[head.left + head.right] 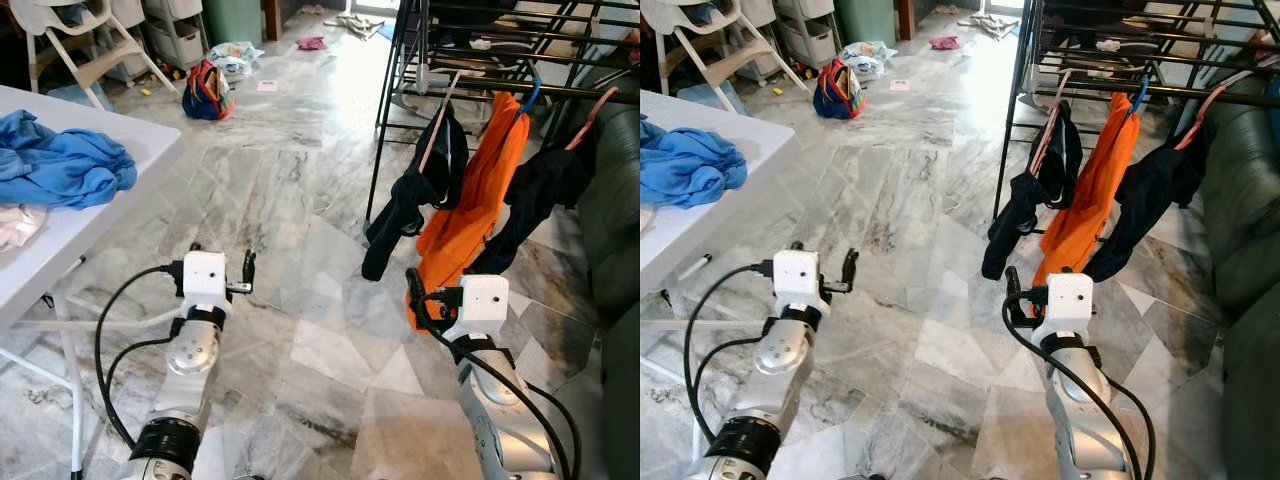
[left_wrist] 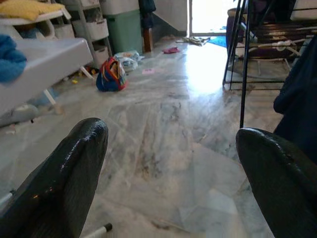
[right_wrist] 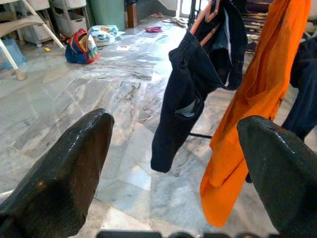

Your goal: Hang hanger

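Left eye view, and we're over a grey marble floor (image 1: 300,200) with both arms out front. Containers first: plastic drawers (image 1: 180,30) stand at the far wall, contents too far off to tell, and a colourful bag (image 1: 207,92) slumps on the floor beside a white bundle (image 1: 235,58).

On the robot's left, a white table (image 1: 90,200) carries a crumpled blue cloth (image 1: 60,165). Up on its right stands the black rack (image 1: 480,60), and here are the hangers, already on its bar: a pink hanger (image 1: 437,125) with a black garment (image 1: 420,190), a blue hanger (image 1: 528,95) with an orange shirt (image 1: 480,190), and a red hanger (image 1: 590,115) with a dark garment (image 1: 545,185) (three in a row, touching one another). A dark green sofa (image 1: 610,200) sits just beyond them. Scattered cloths (image 1: 355,22) lie far back by the doorway.

Left gripper (image 2: 171,173): fingers spread wide, nothing between them, at about table-top height over bare floor near the table leg. Right gripper (image 3: 173,173): also spread wide and empty, pointed at the black garment and orange shirt, close to the shirt's hem.
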### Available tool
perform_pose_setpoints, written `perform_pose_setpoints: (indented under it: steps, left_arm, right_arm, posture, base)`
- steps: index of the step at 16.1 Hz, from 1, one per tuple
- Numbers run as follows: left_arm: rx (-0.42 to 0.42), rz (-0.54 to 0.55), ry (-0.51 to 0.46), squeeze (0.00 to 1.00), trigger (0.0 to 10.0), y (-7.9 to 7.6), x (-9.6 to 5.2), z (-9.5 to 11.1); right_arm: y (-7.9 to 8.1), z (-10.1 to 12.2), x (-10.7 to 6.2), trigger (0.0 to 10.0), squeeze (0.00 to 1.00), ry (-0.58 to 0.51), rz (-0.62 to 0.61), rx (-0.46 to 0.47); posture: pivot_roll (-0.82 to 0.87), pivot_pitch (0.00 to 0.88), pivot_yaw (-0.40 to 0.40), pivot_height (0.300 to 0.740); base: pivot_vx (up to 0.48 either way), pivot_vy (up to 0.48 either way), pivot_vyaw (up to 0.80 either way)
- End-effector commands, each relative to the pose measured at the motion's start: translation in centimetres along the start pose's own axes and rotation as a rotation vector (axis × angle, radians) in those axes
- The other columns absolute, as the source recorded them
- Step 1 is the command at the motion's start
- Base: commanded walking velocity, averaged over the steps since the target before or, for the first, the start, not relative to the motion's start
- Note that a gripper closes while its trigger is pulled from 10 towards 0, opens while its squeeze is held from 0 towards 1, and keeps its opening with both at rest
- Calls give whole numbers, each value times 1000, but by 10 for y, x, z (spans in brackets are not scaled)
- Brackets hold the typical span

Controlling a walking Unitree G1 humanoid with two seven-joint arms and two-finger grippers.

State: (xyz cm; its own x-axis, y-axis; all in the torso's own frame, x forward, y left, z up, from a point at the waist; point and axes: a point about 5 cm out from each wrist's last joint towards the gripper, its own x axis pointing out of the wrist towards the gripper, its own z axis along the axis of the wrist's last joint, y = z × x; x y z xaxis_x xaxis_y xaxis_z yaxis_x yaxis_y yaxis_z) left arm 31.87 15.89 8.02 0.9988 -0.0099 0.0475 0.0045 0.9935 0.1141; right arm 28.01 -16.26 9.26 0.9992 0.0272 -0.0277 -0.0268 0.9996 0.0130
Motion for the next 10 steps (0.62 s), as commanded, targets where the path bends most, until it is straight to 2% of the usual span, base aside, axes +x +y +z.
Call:
perform_pose_setpoints:
  steps: [1, 3, 4, 7, 10]
  left_arm:
    - [-1, -3, 5, 0, 10000, -1, 2, 0]
    - [-6, -5, 16, 0, 10000, -2, 3, -2]
    - [-12, -2, 39, 0, 10000, -3, 3, -6]
    - [-11, -10, 59, 0, 10000, -7, 3, -10]
    - [-3, 7, 54, 0, 10000, -4, 4, -10]
  right_arm:
    - [-6, -4, 1, 10000, 0, 33, -30, 4]
    - [-8, -12, 3, 10000, 0, 70, -42, 8]
    - [-7, -16, 5, 10000, 0, 68, -33, -24]
    - [5, -21, 9, 10000, 0, 85, 38, -18]
    - [14, -21, 12, 10000, 0, 74, 61, -97]
  posture:
    - [-6, 9, -34, 740]
    - [8, 0, -39, 740]
    - [19, 0, -40, 740]
    - [27, 0, -44, 740]
    - [27, 0, -40, 740]
  base:
    - [0, 0, 0]
    - [0, 0, 0]
    - [0, 0, 0]
    - [0, 0, 0]
    - [0, 0, 0]
